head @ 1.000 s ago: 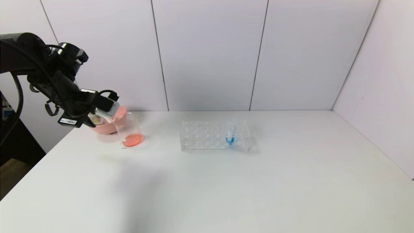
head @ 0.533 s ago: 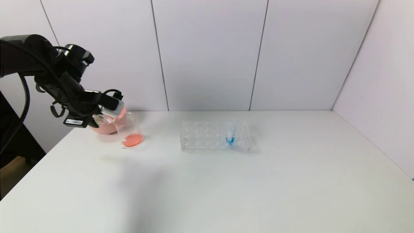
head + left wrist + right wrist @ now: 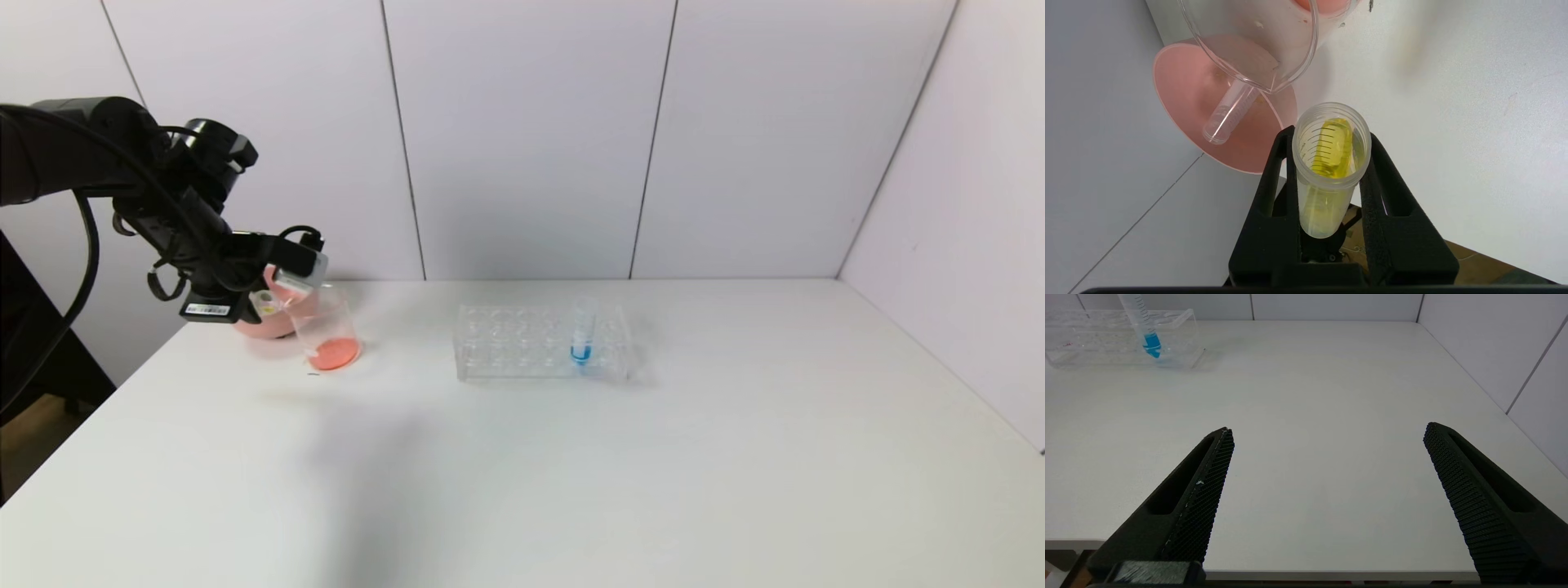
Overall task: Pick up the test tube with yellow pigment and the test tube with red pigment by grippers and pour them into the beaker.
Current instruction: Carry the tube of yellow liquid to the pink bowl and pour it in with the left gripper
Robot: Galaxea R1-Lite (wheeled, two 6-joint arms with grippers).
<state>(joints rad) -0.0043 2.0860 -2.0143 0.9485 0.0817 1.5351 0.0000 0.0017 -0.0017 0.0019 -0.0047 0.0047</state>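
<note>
Left wrist view: the yellow tube [image 3: 1331,163] is a clear ribbed-neck tube with black scale marks, tipped over so the yellow liquid lies along its inner wall, open mouth facing the beaker [image 3: 1257,41] lip and not touching it.
Left gripper [image 3: 1329,143]: black fingers pinched on the yellow tube from both sides, hanging over the far left of the table, right beside the beaker rim.
Beaker: clear, straight sides, pouring lip, orange-red liquid pooled in the bottom [image 3: 333,353]; it stands just in front of the bowl [image 3: 1180,81].
Red tube [image 3: 1229,110]: lying on its side in the pink bowl, looks drained, only a faint tint left.
Bowl: pink, shallow, tucked up close to the back wall.
Rack [image 3: 539,341]: clear plastic with rows of holes, mid-table, well apart from the beaker.
Blue tube [image 3: 581,331]: upright in a hole toward the rack's right end, blue liquid at the bottom.
Right gripper [image 3: 1327,435]: jaws spread wide, nothing between them, well above the table near its front edge, off on its own.
Table [image 3: 653,474]: plain white, matte, a soft arm shadow on the left part.
Room: pale panelled walls with thin dark seams behind and to the right.
Count: three tubes (yellow, red, blue), one beaker, one bowl, one rack, two grippers.
</note>
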